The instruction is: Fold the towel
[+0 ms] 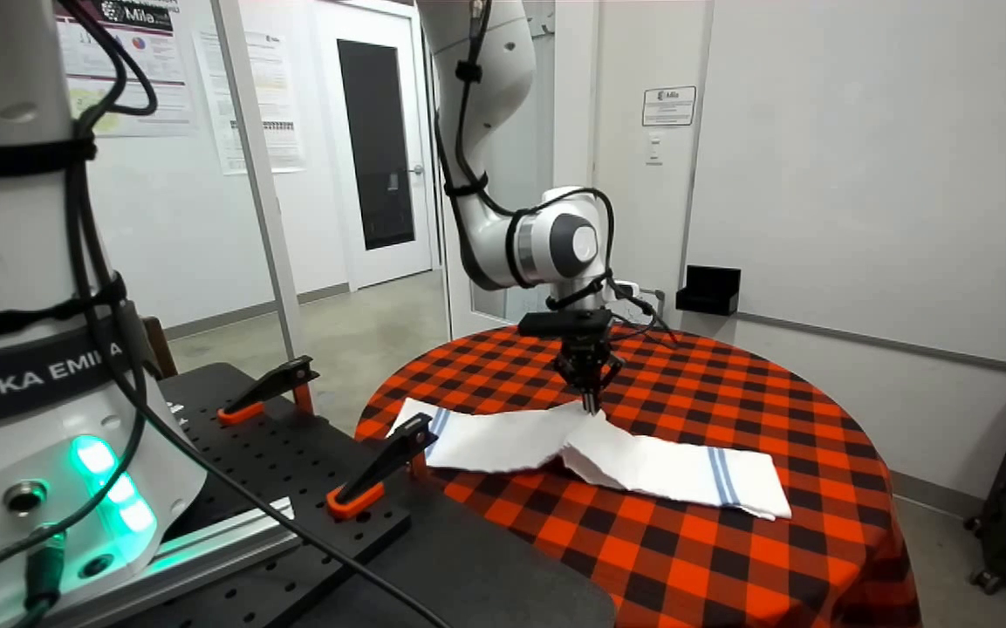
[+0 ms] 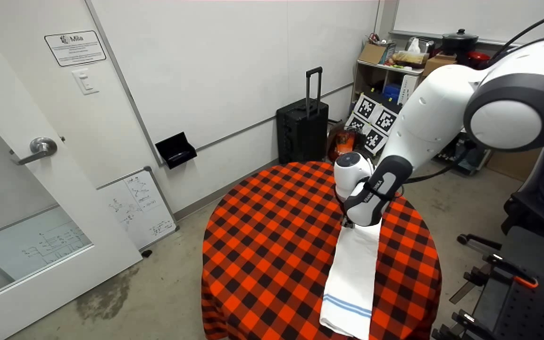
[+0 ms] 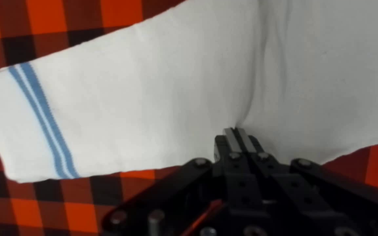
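Fingers were clamped on the towel near mid-length; I judged a slow, low carry would keep edges even.

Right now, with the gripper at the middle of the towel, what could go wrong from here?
The gripper pinches only a small ridge of the towel near one long edge, so it could slip free or lift unevenly. Also, the striped ends lie on the checked tablecloth to either side of that grip; raising the middle may drag both inward and bunch the towel instead of folding it neatly.
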### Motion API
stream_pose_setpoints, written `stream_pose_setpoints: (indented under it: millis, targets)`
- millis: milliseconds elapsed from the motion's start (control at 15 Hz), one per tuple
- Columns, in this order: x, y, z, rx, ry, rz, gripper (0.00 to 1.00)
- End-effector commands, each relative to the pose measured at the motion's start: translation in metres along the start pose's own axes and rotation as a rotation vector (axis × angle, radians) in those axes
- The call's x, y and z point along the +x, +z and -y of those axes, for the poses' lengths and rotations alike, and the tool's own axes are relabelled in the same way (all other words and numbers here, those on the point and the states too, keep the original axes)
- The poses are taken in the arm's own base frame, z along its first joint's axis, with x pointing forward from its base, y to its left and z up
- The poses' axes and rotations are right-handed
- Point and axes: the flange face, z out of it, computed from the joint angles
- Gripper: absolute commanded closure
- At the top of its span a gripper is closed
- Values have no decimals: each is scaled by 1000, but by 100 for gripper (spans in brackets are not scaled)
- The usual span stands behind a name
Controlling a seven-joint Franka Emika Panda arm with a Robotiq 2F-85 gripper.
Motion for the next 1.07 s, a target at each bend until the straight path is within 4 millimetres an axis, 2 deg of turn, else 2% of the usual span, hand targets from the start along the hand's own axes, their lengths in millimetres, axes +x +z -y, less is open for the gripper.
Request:
stream_pose_setpoints:
  millis: [0, 333, 667, 1000]
  targets:
    - [-23, -68, -19, -13, -23, -5, 100]
    - [-55, -133, -33, -32, -37, -8, 100]
    - [-87, -186, -46, -79, -69, -12, 100]
    - [-104, -250, -67, -167, -124, -35, 100]
